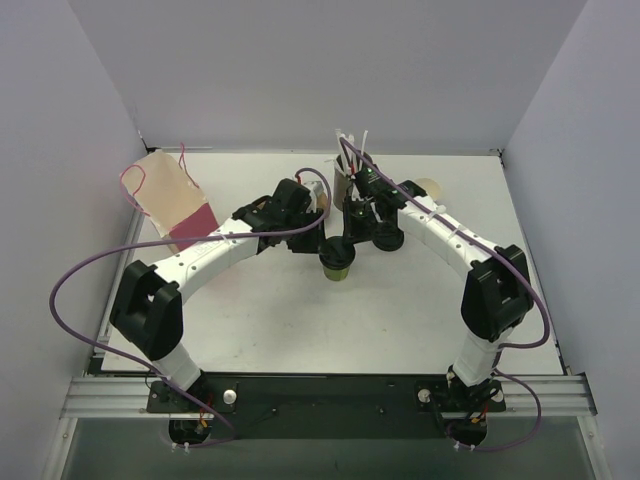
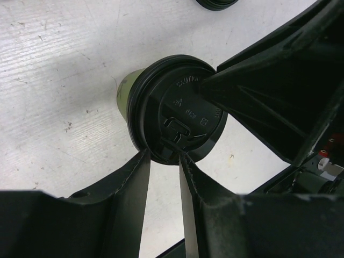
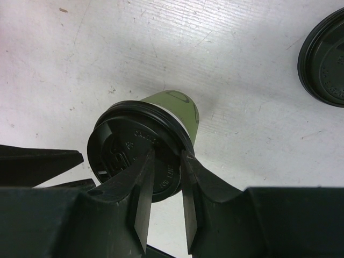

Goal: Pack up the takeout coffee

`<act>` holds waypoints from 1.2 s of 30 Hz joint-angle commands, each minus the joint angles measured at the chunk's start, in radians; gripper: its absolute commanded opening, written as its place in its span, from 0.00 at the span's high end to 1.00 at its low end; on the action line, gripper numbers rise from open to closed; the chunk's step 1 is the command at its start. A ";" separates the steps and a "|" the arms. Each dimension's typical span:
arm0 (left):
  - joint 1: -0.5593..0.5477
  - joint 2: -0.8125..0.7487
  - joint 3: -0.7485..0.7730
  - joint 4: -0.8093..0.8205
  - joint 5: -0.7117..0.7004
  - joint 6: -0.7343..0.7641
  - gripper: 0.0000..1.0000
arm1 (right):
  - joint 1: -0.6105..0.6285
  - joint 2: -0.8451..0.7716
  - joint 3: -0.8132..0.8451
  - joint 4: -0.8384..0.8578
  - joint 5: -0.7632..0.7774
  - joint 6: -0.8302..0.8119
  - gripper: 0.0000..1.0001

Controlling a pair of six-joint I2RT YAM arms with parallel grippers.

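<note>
Centrally on the white table (image 1: 280, 330), the small green paper cup (image 1: 337, 271) stands upright with the black round plastic lid (image 2: 180, 115) on its rim, both grippers meeting above it. The left gripper (image 2: 164, 157) comes from the left, its fingers slightly apart at the lid's edge; the right gripper (image 3: 167, 157) closes at the lid's rim, fingers narrowly parted. A second black lid (image 3: 325, 64) lies apart, and a grey cylinder of white straws (image 1: 345, 180) stands farther back.

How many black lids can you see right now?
2. One lid sits on the green cup under both grippers; a spare lid lies on the table nearby. Others may be hidden behind the arms.
</note>
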 commanded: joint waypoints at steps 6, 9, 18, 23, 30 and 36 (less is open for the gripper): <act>-0.006 0.004 0.008 0.051 0.027 -0.013 0.62 | -0.001 0.019 0.020 -0.001 -0.004 -0.004 0.81; -0.006 0.013 0.007 0.052 0.028 -0.011 0.65 | 0.000 0.020 0.010 -0.001 -0.003 0.003 0.82; -0.008 0.043 -0.002 0.049 0.008 -0.007 0.68 | 0.000 0.025 -0.017 -0.007 0.000 0.025 0.85; -0.008 0.065 -0.002 0.045 0.004 -0.002 0.69 | 0.005 0.020 -0.038 -0.010 0.006 0.043 0.86; -0.020 0.083 0.002 0.017 -0.047 0.015 0.71 | 0.011 0.017 -0.069 -0.012 0.008 0.062 0.87; -0.034 0.103 0.008 -0.014 -0.078 0.039 0.71 | 0.020 0.006 -0.108 -0.013 0.028 0.088 0.88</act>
